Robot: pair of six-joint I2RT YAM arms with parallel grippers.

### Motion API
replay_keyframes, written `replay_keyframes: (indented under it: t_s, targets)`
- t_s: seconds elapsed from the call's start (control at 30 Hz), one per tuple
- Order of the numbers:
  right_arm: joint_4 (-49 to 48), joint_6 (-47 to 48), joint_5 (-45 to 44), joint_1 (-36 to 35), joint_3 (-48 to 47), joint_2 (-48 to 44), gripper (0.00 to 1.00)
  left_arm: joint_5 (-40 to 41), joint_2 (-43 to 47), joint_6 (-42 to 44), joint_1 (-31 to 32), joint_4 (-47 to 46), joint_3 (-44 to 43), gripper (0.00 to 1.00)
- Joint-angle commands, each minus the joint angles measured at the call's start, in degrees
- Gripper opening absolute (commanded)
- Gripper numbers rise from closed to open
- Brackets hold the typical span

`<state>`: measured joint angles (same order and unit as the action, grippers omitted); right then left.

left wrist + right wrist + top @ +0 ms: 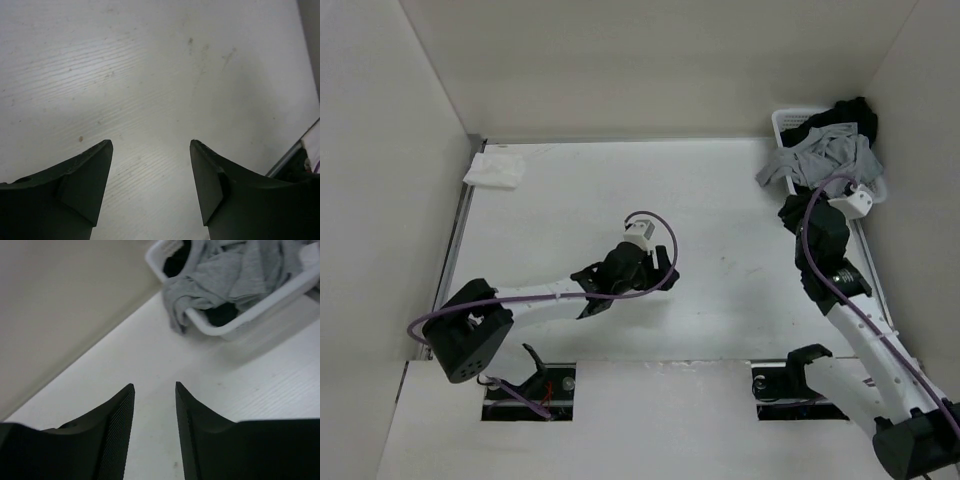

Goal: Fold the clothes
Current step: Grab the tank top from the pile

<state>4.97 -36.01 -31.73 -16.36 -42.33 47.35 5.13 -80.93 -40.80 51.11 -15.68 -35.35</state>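
Left end effector [150, 145]: mine, spread wide, nothing between fingers, over bare middle of table [720, 210].

Right end effector [154, 386]: mine, partly open, narrower gap, holding nothing. Well above table, near white basket [260, 305] but apart from it.

Grey tank top [235, 270]: crumpled in white basket at far right corner of table, one fold spilling over basket rim on left side.

Black garments [845, 112]: same basket, under and behind tank top.

Small white cloth [495, 170]: far left corner of table, well apart from both arms.
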Motion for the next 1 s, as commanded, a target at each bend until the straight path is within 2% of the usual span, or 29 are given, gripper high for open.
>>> replay_keyframes:
  t_s: [0.0,0.03,0.13,0.17,0.23,0.27,0.3,0.33,0.37,0.5,0.6,0.7,0.77,0.83,0.87,0.9,0.97]
  targets:
    - [3.89,4.02,-2.39,8.12,-6.53,5.45,0.11,-1.00,3.23,1.69,1.92,-9.79,0.98,0.62]
    - [4.77,3.84,-0.98,9.62,-7.67,6.69,0.03,-0.91,3.75,1.51,2.28,-11.46,2.21,0.62]
    - [4.43,4.01,1.14,15.60,-12.77,12.75,0.03,-0.64,6.04,1.86,2.90,-14.55,5.99,0.62]
    - [5.04,5.24,1.14,18.66,-16.70,17.64,0.10,0.14,6.30,2.12,2.37,-14.73,6.61,0.61]
    - [4.61,6.73,1.05,21.57,-19.18,21.53,0.24,0.24,6.13,2.12,1.23,-14.82,7.05,0.60]
    - [4.52,7.70,1.83,24.38,-21.46,25.12,0.38,-0.03,5.96,1.86,0.79,-14.82,7.23,0.60]
    - [4.43,7.88,1.93,24.84,-21.83,25.68,0.40,-0.11,5.87,1.86,0.70,-14.99,7.40,0.59]
    - [4.17,8.84,3.06,27.28,-24.01,29.51,0.50,-0.29,5.43,1.86,0.52,-15.34,7.49,0.59]
    - [4.43,9.20,4.38,28.70,-25.60,32.16,0.54,-0.29,4.99,1.86,0.43,-15.78,7.58,0.59]
    - [5.22,9.20,11.05,32.04,-30.87,41.91,0.61,-1.25,1.31,1.42,0.17,-17.27,7.14,0.59]
    - [4.70,8.50,16.24,33.36,-33.96,48.08,0.61,-2.84,-1.51,0.72,-0.44,-17.72,6.35,0.59]
    - [1.72,7.80,22.75,33.98,-35.72,52.22,0.58,-3.54,-3.36,0.19,-0.71,-18.86,6.17,0.59]
    - [1.18,7.62,23.73,33.98,-36.51,53.72,0.57,-3.81,-3.80,0.19,-0.71,-19.03,6.00,0.59]
    - [1.44,7.36,23.64,33.98,-37.30,55.30,0.42,-3.81,-4.15,0.19,-0.88,-19.12,5.91,0.59]
    - [1.18,7.10,23.64,33.98,-37.30,55.65,0.26,-3.81,-4.24,0.19,-0.88,-19.12,5.82,0.59]
    - [-0.39,5.70,23.20,33.98,-35.74,54.18,0.01,-3.89,-4.59,0.10,-0.88,-19.21,5.74,0.59]
    - [-3.91,4.99,21.54,33.72,-32.83,49.78,0.00,-3.89,-4.59,0.10,-0.88,-19.21,5.73,0.59]
